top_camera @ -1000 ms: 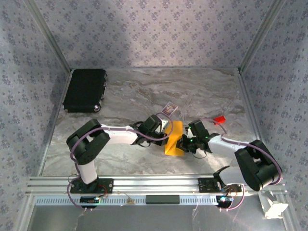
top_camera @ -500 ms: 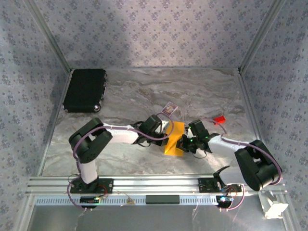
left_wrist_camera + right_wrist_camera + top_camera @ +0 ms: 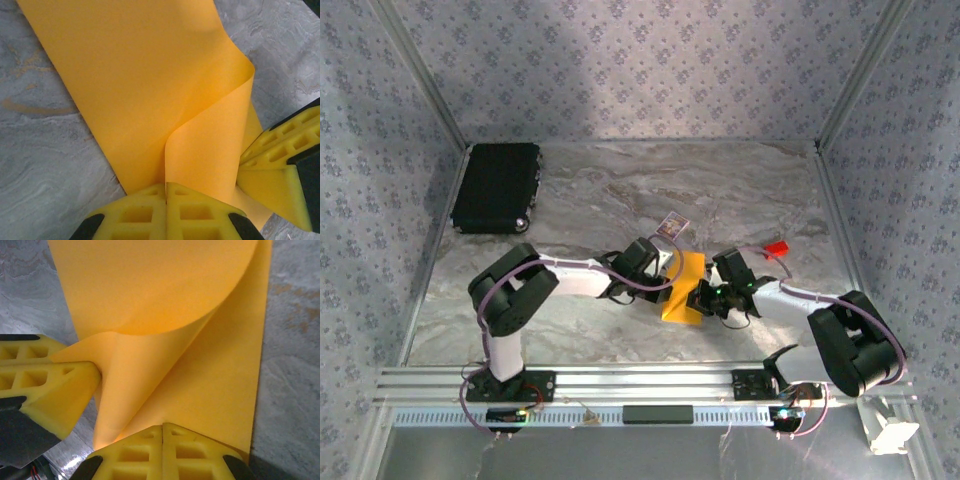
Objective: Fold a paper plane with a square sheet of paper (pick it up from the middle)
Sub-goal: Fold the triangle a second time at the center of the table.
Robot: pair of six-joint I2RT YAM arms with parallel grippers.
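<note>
The square sheet of paper (image 3: 684, 276) is orange-yellow and lies on the marble table between both arms, curled over on itself (image 3: 150, 75) (image 3: 175, 290). My left gripper (image 3: 669, 284) (image 3: 166, 186) is shut, pinching the raised, folded-over flap at its edge. My right gripper (image 3: 697, 298) (image 3: 163, 426) is shut on the opposite edge of the sheet. In the left wrist view the right gripper's fingers (image 3: 272, 165) sit at the right, against the paper. In the right wrist view the left gripper's fingers (image 3: 47, 385) hold the flap's corner at the left.
A small purple-and-white card (image 3: 670, 225) lies just behind the paper. A tiny red block (image 3: 776, 248) sits to the right. A black case (image 3: 498, 187) rests at the back left. Patterned walls enclose the table (image 3: 620, 340).
The left arm's elbow has shifted slightly to the right. Both grippers stay shut on the paper, which has barely moved.
</note>
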